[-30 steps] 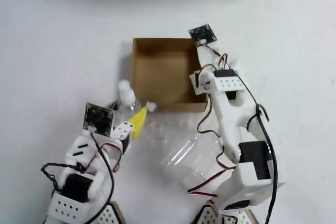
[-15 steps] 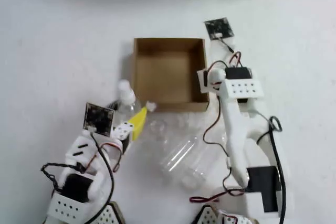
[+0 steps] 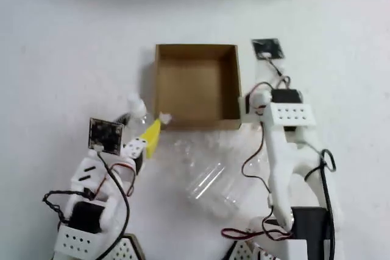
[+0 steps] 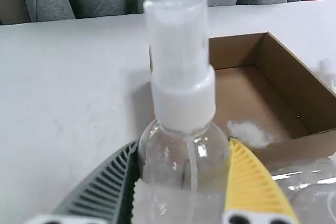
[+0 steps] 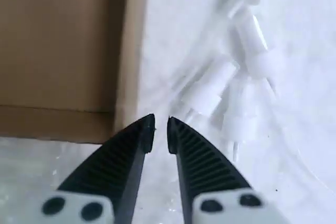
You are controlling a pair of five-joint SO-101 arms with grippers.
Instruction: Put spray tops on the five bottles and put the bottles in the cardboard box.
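Left arm first: its jaws (image 4: 182, 148) are clamped on a clear bottle (image 4: 181, 174), the grey one on one flank and the yellow one on the other, pinching the shoulder just under the neck. The bottle stands upright between them, with a white spray top (image 4: 178, 61) seated on it and rising well clear of the jaw tips. From the high view, that bottle (image 3: 135, 112) sits just beside the near left corner of the cardboard box (image 3: 198, 125), outside it, over the table (image 3: 73, 53).

Over to the right arm: its black jaws (image 5: 160, 125) are drawn almost together, a thin slit between the tips and nothing in it. They hang above the table just off the box's outer wall (image 5: 131, 51), and loose white spray tops (image 5: 231, 93) lie in a tangle near them.

In front of the box, clear bottles (image 3: 210, 181) lie on their sides in a heap between the two arms; how many is hard to say from here, since they blur together.
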